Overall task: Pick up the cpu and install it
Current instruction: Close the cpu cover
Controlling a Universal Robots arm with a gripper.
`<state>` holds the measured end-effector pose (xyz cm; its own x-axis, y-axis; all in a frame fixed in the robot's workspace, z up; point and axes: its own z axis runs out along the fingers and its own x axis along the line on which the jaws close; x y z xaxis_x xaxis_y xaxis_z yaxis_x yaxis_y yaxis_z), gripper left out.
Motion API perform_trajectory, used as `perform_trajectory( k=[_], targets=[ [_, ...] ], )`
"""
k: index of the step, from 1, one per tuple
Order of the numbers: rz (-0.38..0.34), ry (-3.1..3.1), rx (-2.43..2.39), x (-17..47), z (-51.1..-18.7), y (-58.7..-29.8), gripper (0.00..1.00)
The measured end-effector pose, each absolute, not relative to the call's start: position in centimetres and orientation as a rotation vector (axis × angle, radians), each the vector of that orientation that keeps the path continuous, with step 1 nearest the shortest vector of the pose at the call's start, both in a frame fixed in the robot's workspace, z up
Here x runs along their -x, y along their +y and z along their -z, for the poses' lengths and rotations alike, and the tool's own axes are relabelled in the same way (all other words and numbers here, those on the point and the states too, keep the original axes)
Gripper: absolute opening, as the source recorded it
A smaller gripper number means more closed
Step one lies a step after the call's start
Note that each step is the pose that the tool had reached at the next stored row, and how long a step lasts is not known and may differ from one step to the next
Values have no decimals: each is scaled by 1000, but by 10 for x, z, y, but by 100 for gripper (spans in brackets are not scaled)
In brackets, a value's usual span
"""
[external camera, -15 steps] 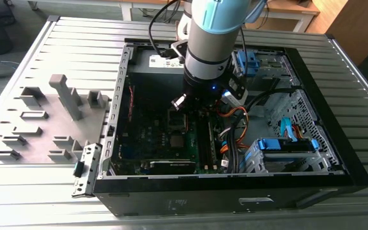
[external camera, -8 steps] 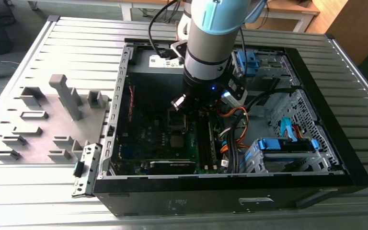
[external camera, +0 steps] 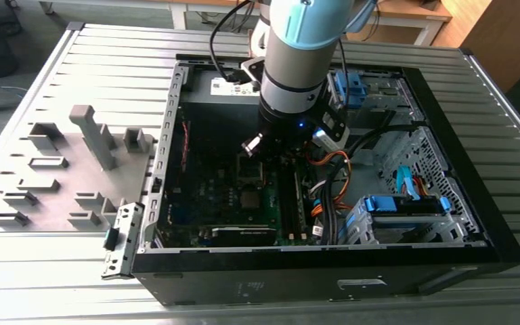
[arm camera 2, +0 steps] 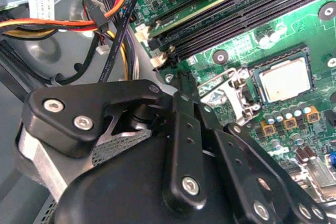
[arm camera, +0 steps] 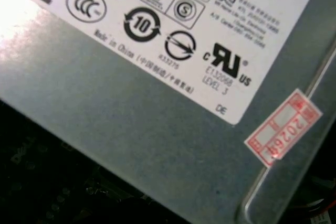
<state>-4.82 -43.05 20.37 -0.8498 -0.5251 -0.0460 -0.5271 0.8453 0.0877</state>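
Note:
The cpu (arm camera 2: 283,80) is a small tan-grey square lying flat in its socket on the green motherboard (arm camera 2: 247,45). A metal retention frame (arm camera 2: 231,86) stands flipped up beside it. My gripper (arm camera 2: 178,85) has black linkages and hangs low over the board, a short way off the cpu and not touching it. In the exterior view the gripper (external camera: 283,154) reaches down into the open computer case (external camera: 332,271), just to the exterior view's right of the socket (external camera: 250,169). Nothing shows in its grasp.
Black memory slots (arm camera 2: 236,9) run past the socket. Orange, yellow and black cables (arm camera 2: 113,22) hang close to the gripper. The grey power-supply box (arm camera: 157,124) is very near the wrist. Blue drive cages (external camera: 405,206) sit at the case's right. Grey fixtures (external camera: 79,169) stand outside, left.

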Motion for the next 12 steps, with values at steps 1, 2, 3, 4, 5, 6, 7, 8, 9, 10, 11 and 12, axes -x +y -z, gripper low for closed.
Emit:
perform_trajectory(
  k=[1,2,3,4,5,6,7,8,9,10,11,12],
  targets=[
    [-151,2998,855,48,-204,-430,11],
    [-151,2998,855,48,-204,-430,11],
    [-152,2998,855,48,-204,-430,11],
    [-154,2998,855,48,-204,-430,11],
    [-156,2997,854,48,-204,-430,11],
    [-158,2997,854,48,-204,-430,11],
    [-161,2996,854,48,-204,-430,11],
    [-163,2995,854,48,-205,-430,11],
    [-165,2995,854,48,-205,-430,11],
    [-166,2995,854,48,-206,-430,11],
    [-168,2994,854,48,-206,-430,11],
    [-170,2994,854,48,-207,-430,11]
  ],
)
